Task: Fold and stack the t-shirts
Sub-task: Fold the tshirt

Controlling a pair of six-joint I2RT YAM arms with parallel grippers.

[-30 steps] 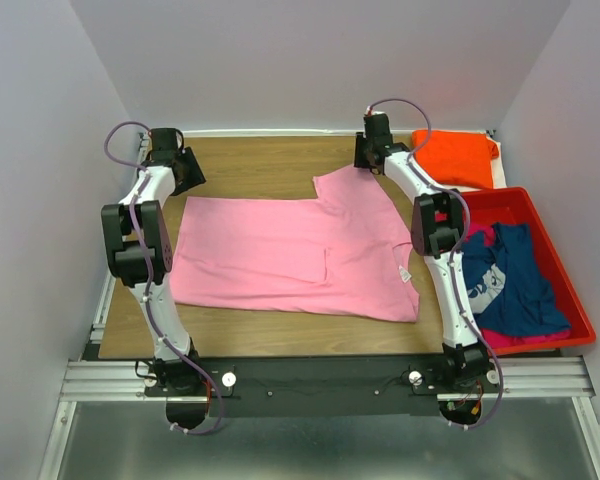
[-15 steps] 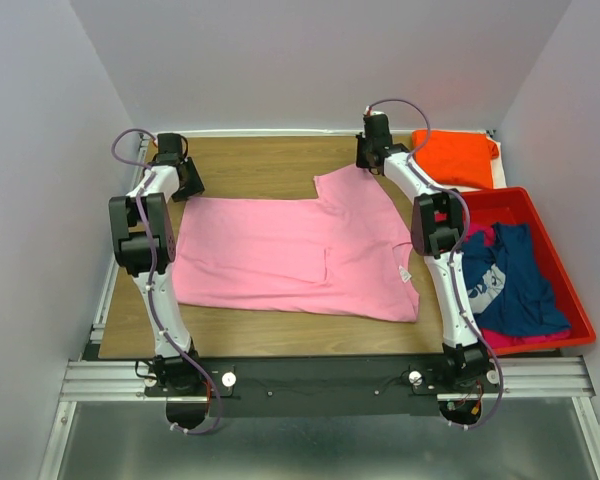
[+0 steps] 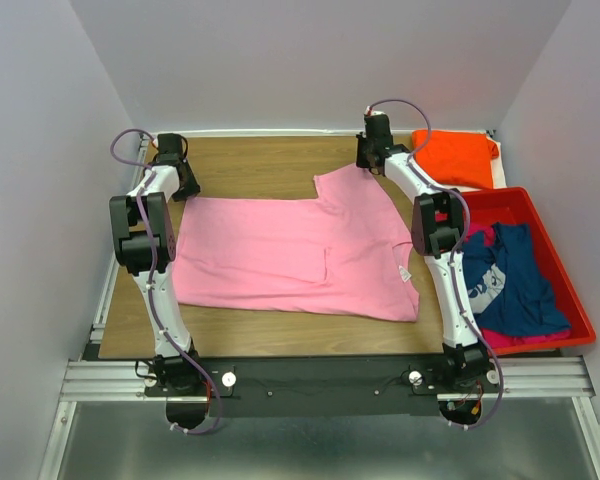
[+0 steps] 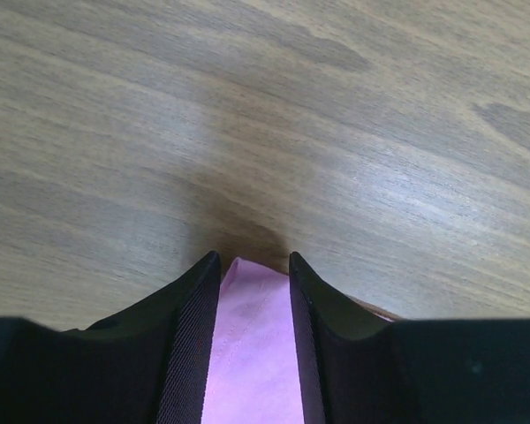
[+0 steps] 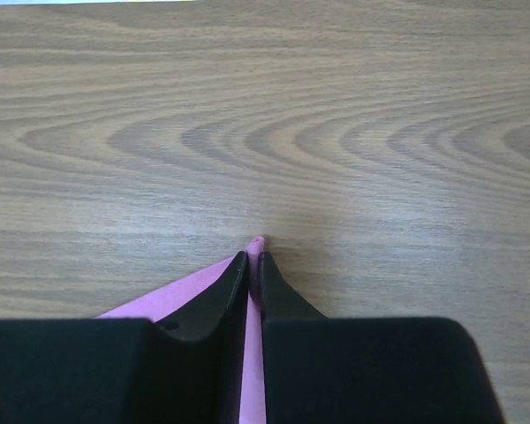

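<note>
A light pink t-shirt (image 3: 280,250) lies spread flat on the wooden table (image 3: 250,160). My left gripper (image 3: 183,185) is down at its far left corner. In the left wrist view that gripper (image 4: 253,258) is open, with the pink cloth (image 4: 252,353) lying between its jaws. My right gripper (image 3: 365,160) is at the far right sleeve corner. The right wrist view shows it (image 5: 255,254) shut on a pinch of pink cloth (image 5: 159,305). An orange t-shirt (image 3: 455,157) lies folded at the far right. A navy t-shirt (image 3: 510,280) lies over a magenta one (image 3: 483,236).
A red plastic bin (image 3: 572,300) holding the navy and magenta shirts stands at the right side of the table. White walls close in the table at the back and on both sides. Bare wood shows beyond the pink shirt's far edge.
My left gripper has come down onto the pink shirt's far left corner and its jaws have narrowed. My right gripper has closed on the sleeve corner without moving away.
</note>
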